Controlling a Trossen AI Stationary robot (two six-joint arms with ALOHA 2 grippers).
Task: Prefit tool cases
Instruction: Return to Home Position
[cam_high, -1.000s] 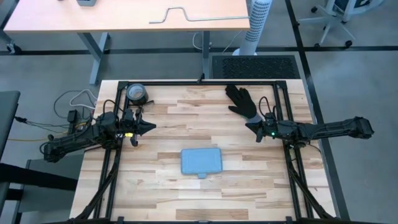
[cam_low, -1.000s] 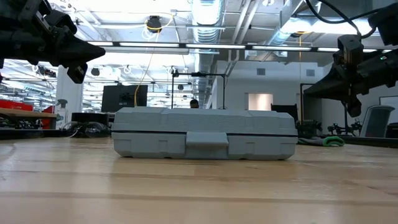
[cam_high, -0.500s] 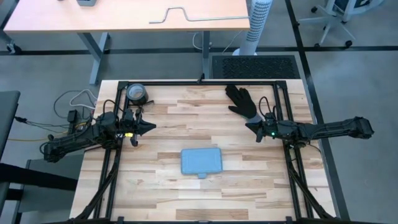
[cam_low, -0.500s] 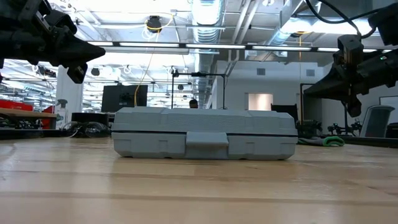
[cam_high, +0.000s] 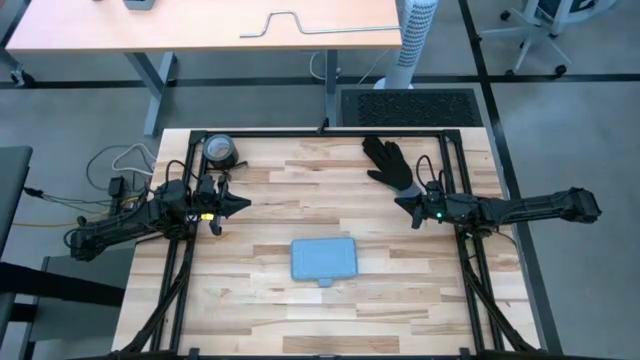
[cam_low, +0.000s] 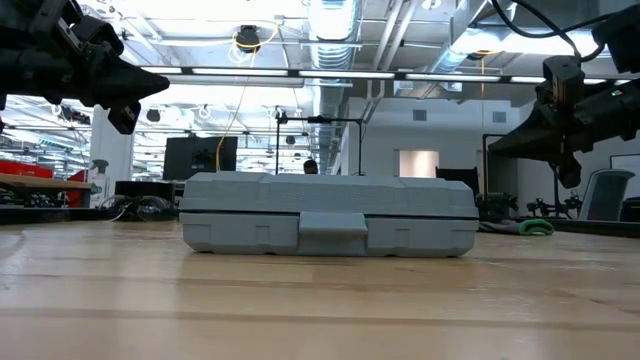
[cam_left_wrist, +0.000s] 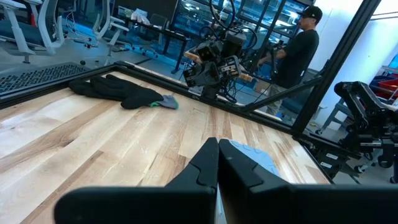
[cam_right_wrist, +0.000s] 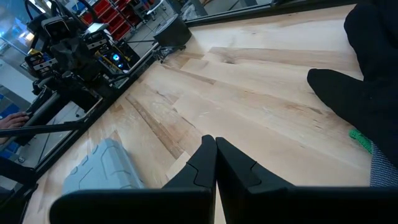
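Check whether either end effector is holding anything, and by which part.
Nothing is held. The left end effector and right end effector are both shut and empty, apart from the closed tool case lying between them.

Light wooden plank tabletop, bordered by a black metal frame. Three things lie on it. A flat blue-grey plastic tool case with rounded corners rests closed near the middle. A black fabric glove lies toward the far right. A dark tape roll sits at the far left corner. All three lie well apart.
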